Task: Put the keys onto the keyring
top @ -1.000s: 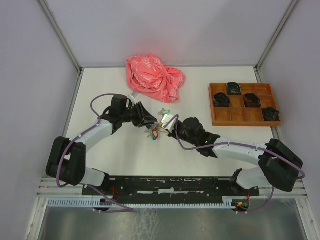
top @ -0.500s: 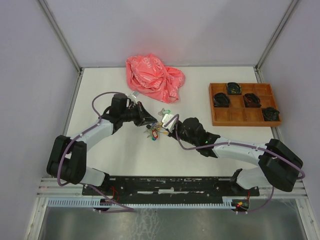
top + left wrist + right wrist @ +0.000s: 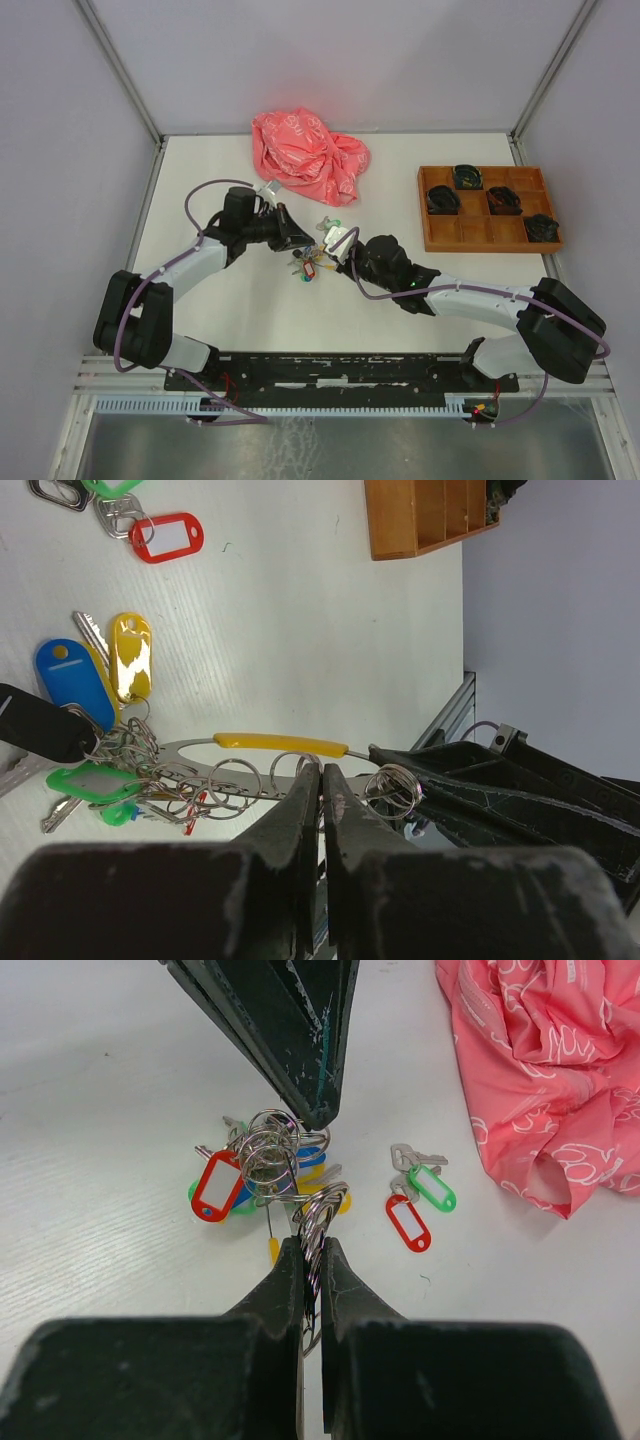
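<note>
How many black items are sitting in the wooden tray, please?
4: one black item in the back row, two in the middle row, one near-right in the wooden tray. None seems hidden.

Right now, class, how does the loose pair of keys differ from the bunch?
The loose pair carries two tags, green and red; the bunch carries more, including blue and yellow. The right hand pinches the bunch's ring; the pair lies untouched. Both have silver keys with oval tags.

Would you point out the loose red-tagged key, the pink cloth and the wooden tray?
loose red-tagged silver key (image 3: 408, 1223): right wrist view, its tag.
crumpled pink cloth (image 3: 305, 155): top view, centre.
brown wooden tray (image 3: 462, 233): top view, empty compartment.
</note>
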You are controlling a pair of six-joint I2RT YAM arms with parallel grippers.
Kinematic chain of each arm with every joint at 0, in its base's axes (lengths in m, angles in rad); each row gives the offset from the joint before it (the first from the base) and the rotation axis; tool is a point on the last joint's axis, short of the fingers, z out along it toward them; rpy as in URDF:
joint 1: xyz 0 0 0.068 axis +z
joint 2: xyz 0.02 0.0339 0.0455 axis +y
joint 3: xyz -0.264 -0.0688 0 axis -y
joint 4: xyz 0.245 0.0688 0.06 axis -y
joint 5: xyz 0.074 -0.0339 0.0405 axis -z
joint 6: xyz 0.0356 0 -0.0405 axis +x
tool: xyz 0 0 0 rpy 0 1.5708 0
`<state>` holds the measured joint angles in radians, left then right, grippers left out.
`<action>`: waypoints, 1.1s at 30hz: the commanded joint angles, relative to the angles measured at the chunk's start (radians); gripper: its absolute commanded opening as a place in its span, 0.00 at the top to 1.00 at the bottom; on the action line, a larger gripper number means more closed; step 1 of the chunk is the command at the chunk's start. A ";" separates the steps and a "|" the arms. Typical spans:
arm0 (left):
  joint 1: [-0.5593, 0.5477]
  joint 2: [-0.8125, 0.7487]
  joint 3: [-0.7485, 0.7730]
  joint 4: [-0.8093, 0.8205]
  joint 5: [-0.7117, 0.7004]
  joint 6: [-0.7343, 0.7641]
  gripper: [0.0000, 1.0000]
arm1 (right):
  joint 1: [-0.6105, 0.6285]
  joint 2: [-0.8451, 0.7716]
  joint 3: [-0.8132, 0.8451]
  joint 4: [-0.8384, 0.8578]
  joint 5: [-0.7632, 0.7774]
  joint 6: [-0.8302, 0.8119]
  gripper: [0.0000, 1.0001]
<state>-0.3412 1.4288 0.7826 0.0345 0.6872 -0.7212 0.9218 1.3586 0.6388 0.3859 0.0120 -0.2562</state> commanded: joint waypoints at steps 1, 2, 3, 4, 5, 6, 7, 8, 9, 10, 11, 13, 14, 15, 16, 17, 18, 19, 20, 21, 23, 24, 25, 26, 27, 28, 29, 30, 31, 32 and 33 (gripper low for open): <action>-0.017 -0.001 0.063 -0.046 -0.016 0.084 0.87 | 0.001 -0.031 0.010 0.071 0.007 0.008 0.99; -0.019 0.001 0.066 -0.055 -0.020 0.088 0.85 | 0.002 -0.030 0.011 0.070 0.004 0.006 0.99; -0.020 0.002 0.068 -0.060 -0.022 0.091 0.84 | 0.001 -0.028 0.011 0.070 0.003 0.005 0.99; -0.020 0.004 0.071 -0.063 -0.022 0.093 0.82 | 0.002 -0.028 0.012 0.070 0.000 0.006 0.99; -0.023 0.006 0.072 -0.067 -0.022 0.094 0.81 | 0.002 -0.026 0.012 0.069 -0.002 0.006 0.99; -0.022 0.007 0.074 -0.069 -0.021 0.095 0.80 | 0.001 -0.025 0.013 0.069 -0.004 0.006 0.99; -0.023 0.009 0.076 -0.073 -0.021 0.097 0.79 | 0.001 -0.024 0.014 0.068 -0.005 0.007 0.99; -0.025 0.011 0.077 -0.077 -0.022 0.098 0.79 | 0.001 -0.023 0.013 0.068 -0.007 0.008 0.99; -0.025 0.013 0.079 -0.082 -0.024 0.099 0.78 | 0.002 -0.023 0.013 0.068 -0.007 0.008 0.99; -0.025 0.017 0.081 -0.088 -0.026 0.101 0.78 | 0.001 -0.024 0.014 0.068 -0.007 0.007 0.99; -0.026 0.020 0.082 -0.094 -0.026 0.104 0.78 | 0.001 -0.024 0.015 0.068 -0.007 0.006 0.99; -0.027 0.024 0.082 -0.099 -0.026 0.107 0.78 | 0.001 -0.023 0.016 0.066 -0.007 0.002 0.99; -0.029 0.025 0.082 -0.099 -0.026 0.109 0.79 | 0.002 -0.022 0.017 0.063 -0.007 0.001 0.99; -0.029 0.027 0.083 -0.099 -0.026 0.110 0.80 | 0.002 -0.022 0.017 0.062 -0.007 -0.001 0.99; -0.029 0.028 0.086 -0.098 -0.026 0.112 0.83 | 0.002 -0.021 0.016 0.062 -0.008 -0.001 0.99; -0.030 0.028 0.089 -0.099 -0.026 0.113 0.86 | 0.002 -0.021 0.017 0.062 -0.007 -0.002 0.99; -0.029 0.028 0.090 -0.099 -0.027 0.116 0.89 | 0.001 -0.021 0.017 0.062 -0.007 -0.001 0.99; -0.030 0.028 0.093 -0.099 -0.028 0.120 0.92 | 0.002 -0.021 0.014 0.062 -0.003 -0.001 0.99; -0.030 0.027 0.097 -0.100 -0.030 0.124 0.95 | 0.002 -0.021 0.011 0.062 -0.001 0.000 0.99; -0.029 0.025 0.099 -0.099 -0.032 0.130 0.97 | 0.001 -0.024 0.009 0.061 0.003 0.000 0.99; -0.029 0.018 0.107 -0.099 -0.035 0.147 0.97 | 0.001 -0.033 0.000 0.059 0.014 0.002 0.99; -0.029 0.015 0.113 -0.098 -0.035 0.160 0.97 | 0.000 -0.039 -0.006 0.058 0.021 0.006 0.98; -0.031 0.009 0.118 -0.098 -0.037 0.176 0.97 | 0.001 -0.048 -0.013 0.055 0.029 0.010 0.98; -0.032 0.004 0.126 -0.099 -0.040 0.196 0.97 | 0.001 -0.058 -0.019 0.049 0.032 0.015 0.96; -0.034 -0.004 0.134 -0.099 -0.048 0.230 0.97 | 0.001 -0.071 -0.026 0.043 0.035 0.024 0.94; -0.040 -0.012 0.141 -0.101 -0.059 0.260 0.97 | 0.000 -0.085 -0.033 0.036 0.038 0.033 0.91; -0.048 -0.019 0.149 -0.102 -0.077 0.298 0.97 | 0.000 -0.102 -0.045 0.028 0.039 0.040 0.86; -0.059 -0.027 0.156 -0.108 -0.096 0.334 0.97 | -0.001 -0.124 -0.054 0.014 0.039 0.048 0.81; -0.071 -0.034 0.166 -0.112 -0.114 0.377 0.97 | -0.001 -0.154 -0.064 0.001 0.036 0.059 0.73; -0.085 -0.040 0.174 -0.116 -0.135 0.423 0.97 | -0.001 -0.181 -0.072 -0.014 0.034 0.064 0.67; -0.101 -0.048 0.177 -0.117 -0.162 0.464 0.97 | -0.004 -0.208 -0.078 -0.031 0.033 0.072 0.61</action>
<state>-0.4099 1.4433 0.8894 -0.1085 0.6296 -0.4786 0.9211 1.2671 0.5846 0.3782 0.0368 -0.2256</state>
